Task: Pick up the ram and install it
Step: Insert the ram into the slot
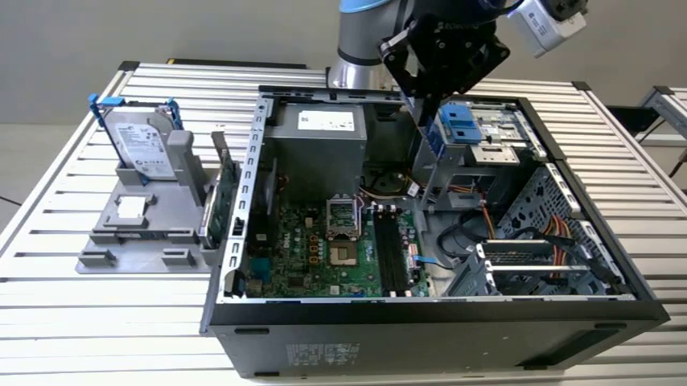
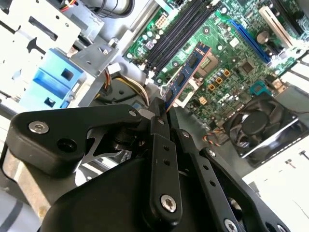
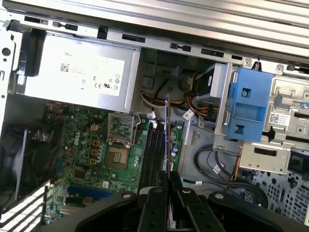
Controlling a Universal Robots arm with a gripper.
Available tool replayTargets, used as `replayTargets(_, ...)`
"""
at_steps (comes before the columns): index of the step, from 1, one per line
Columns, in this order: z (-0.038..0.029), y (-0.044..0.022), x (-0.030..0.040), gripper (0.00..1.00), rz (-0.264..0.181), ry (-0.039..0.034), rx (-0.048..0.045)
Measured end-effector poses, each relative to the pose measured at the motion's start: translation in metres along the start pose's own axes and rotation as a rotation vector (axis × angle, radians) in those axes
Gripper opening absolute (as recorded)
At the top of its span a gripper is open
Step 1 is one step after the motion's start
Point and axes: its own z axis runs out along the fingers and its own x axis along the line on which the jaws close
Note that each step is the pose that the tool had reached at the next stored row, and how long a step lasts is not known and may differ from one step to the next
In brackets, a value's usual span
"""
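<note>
From my station: the gripper [image 2: 161, 108] is closed on the ram [image 2: 186, 77], its fingers [image 2: 159, 126] pinching one end of the stick so that the rest runs straight out beyond the tips. In the second wrist view the ram shows its flat face, blue-green with dark chips; in the first wrist view it is seen edge-on as a thin dark line [image 3: 167, 133] rising from the fingertips [image 3: 166, 186]. Its long axis continues the line of the fingers and, as I judge it, lies roughly along the black memory slots [image 3: 155, 154] on the motherboard [image 3: 91, 150]. The free end hangs over the board, near the slots and beside the processor socket [image 3: 119, 140]; it looks clear of the board, not yet seated, though I cannot tell the gap. In the exterior view the gripper [image 1: 427, 100] hovers above the far part of the open case [image 1: 429, 314], next to the blue drive bracket [image 1: 468, 125], with the slots [image 1: 392, 253] below and nearer the camera. The power supply [image 3: 77, 72] sits along the case wall beyond the board.
</note>
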Motion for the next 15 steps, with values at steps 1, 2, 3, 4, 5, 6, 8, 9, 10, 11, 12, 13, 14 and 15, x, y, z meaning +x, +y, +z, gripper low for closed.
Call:
replayTargets(1, 0.0001, 0.0, 0.0, 0.0, 0.011, -0.0003, 0.0)
replayTargets(2, 0.0001, 0.0, 0.0, 0.0, 0.02, -0.0005, 0.0002)
replayTargets(3, 0.0001, 0.0, 0.0, 0.0, 0.021, -0.0005, 0.0002)
replayTargets(4, 0.0001, 0.0, 0.0, 0.0, 0.022, -0.0005, 0.0002)
replayTargets(5, 0.0001, 0.0, 0.0001, 0.0, 0.022, -0.0005, 0.0003)
replayTargets(6, 0.0001, 0.0, 0.0001, 0.0, 0.022, -0.0005, 0.0003)
replayTargets(8, 0.0001, 0.0, 0.0001, 0.0, 0.022, -0.0005, 0.0003)
replayTargets(9, 0.0006, 0.0, 0.0001, 0.0, 0.021, -0.0005, 0.0003)
replayTargets(10, 0.0013, -0.0001, 0.0001, 0.0, 0.022, -0.0006, 0.0002)
replayTargets(11, 0.0017, -0.0001, 0.0002, 0.0, 0.022, -0.0005, 0.0003)
replayTargets(12, 0.0023, -0.0003, 0.0001, 0.0, 0.022, -0.0005, 0.0001)
replayTargets(13, 0.0028, -0.0005, 0.0001, 0.0, 0.022, -0.0003, 0.0)
replayTargets(14, 0.0033, -0.0007, 0.0, 0.0, 0.022, 0.0, 0.0001)
replayTargets(15, 0.0037, -0.0009, -0.0001, 0.0, 0.022, 0.0003, 0.0002)
